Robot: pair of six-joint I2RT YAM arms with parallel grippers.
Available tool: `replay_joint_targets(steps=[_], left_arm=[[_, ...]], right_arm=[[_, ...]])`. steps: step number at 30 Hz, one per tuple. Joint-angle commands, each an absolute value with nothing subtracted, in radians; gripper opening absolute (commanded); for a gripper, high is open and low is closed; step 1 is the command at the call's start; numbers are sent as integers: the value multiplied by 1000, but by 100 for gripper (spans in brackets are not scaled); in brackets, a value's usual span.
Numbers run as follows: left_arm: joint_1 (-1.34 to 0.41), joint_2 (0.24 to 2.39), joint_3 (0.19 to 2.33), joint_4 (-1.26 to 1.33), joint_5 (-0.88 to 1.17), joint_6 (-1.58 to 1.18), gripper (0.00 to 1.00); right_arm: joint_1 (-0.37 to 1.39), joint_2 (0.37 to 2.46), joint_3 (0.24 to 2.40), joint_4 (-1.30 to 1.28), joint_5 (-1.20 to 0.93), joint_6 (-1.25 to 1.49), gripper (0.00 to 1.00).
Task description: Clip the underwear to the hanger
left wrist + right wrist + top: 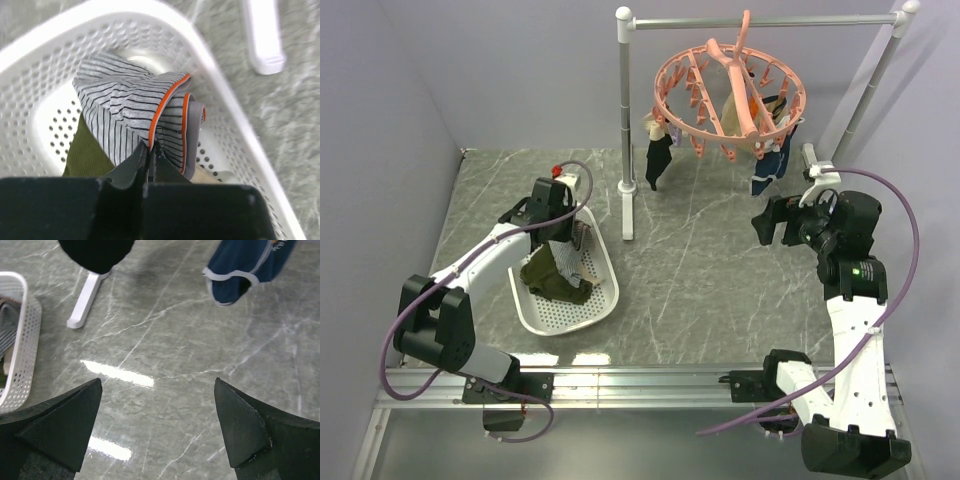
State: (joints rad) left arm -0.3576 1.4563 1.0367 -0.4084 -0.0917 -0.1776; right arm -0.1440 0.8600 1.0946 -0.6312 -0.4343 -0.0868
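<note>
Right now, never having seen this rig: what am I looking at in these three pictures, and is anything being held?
Two robot arms are bolted at the near edge of a grey marbled table. The overhead picture looks down from behind them. The other two come from a camera on each wrist, so the dark wedges at the bottom are that arm's own fingers. The left end effector reaches into a white perforated basket and is closed on the striped underwear, which lies over an olive garment. The right end effector is open and empty, above bare table. At the back, a round pink hanger hangs from a grey rail stand, with a navy garment hanging from it.
</note>
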Motion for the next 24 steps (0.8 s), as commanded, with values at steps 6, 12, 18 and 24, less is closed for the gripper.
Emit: replay_joint_targets(steps=[6,12,18,24], left_arm=[[-353,1402,1107,-446,104,-48,0],[-351,1307,1227,-618,355,151,0],[-353,1246,1391,-788,558,308,0],[-354,1266,1555,-870,857,302,0]], right_arm=[[-149,867,1098,-595,-592,-161,99],[-138,859,1075,-557,-730,-216,99],[-88,861,1092,-505,-831,-278,96],[-60,790,1039,-346,-960,-291,94]])
